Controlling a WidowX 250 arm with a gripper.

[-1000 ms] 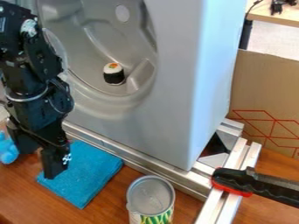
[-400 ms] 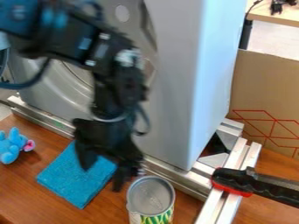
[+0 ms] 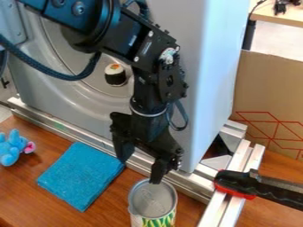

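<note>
Silver-rimmed cylindrical can with a green-and-white label stands upright just below the jaws of the black two-finger gripper. The jaws are spread apart with nothing clamped between them; the one at the camera view's right overlaps the can's far rim, and whether it touches the rim I cannot tell. The other jaw hangs up and to the left of the can, near the corner of a folded bright-blue cloth, which lies flat to the left of the jaws. Close behind them runs a silver metal rail, and beyond it rises a large grey moulded plastic panel. Up and to the left of the jaws, a toy sushi roll, white above black with an orange spot, sits in the panel's recess. Farther left lies a light-blue plush toy with a pink part. Right of the jaws is a black-and-red clamp.
</note>
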